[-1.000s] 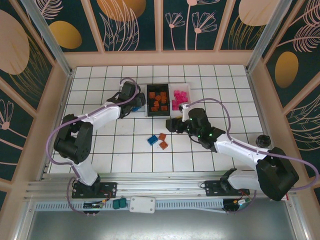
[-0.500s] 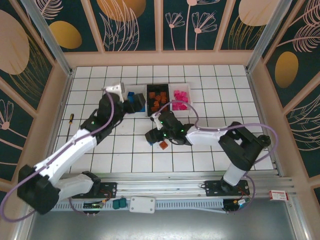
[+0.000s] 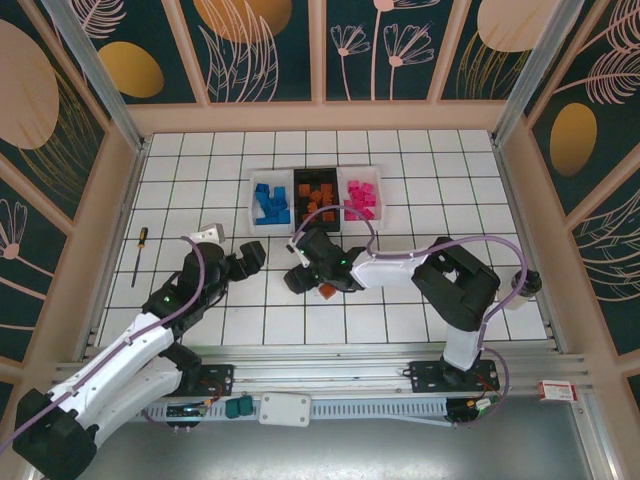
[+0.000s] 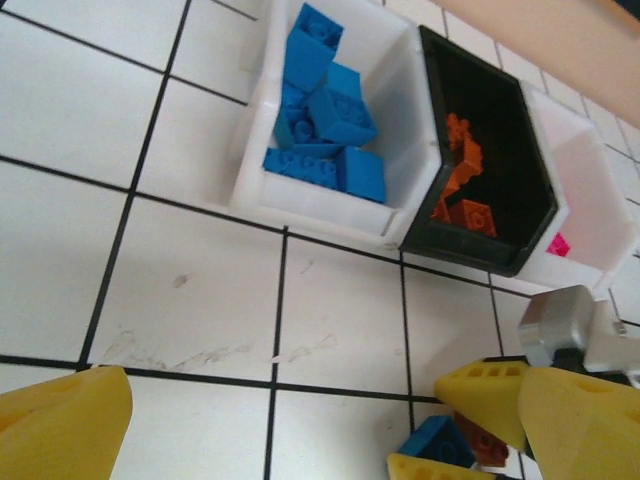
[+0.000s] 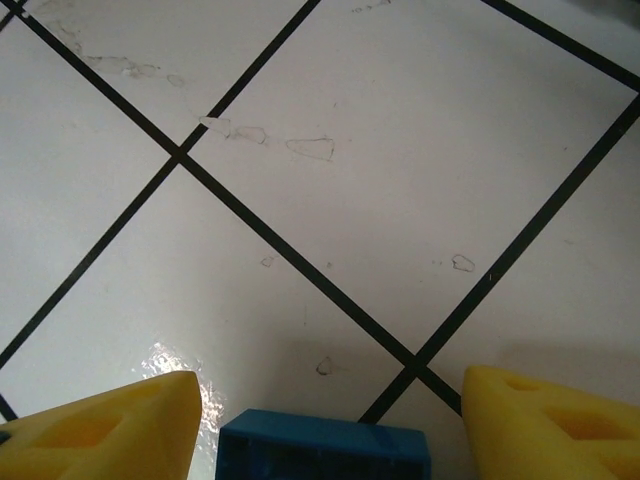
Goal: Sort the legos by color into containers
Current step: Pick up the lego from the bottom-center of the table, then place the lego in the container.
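- White tiled table (image 3: 450, 160): work surface. I can read no brand, label or writing on it or on the hardware.
- Containers (image 4: 310, 205): three joined trays at the far middle of the table. Blue legos (image 4: 322, 118) lie in the left white one, orange-brown in the black middle one, pink in the right white one. I judge the sort nearly complete.
- Left gripper (image 3: 243, 262): claw spread wide, holding nothing, near the trays.
- Right gripper (image 5: 330, 400): claw spread, straddling a loose blue lego (image 5: 325, 448) on the table, not yet pinching it.
- Remaining: that brick, plus at least one orange-brown lego (image 3: 326, 291) just beside it.
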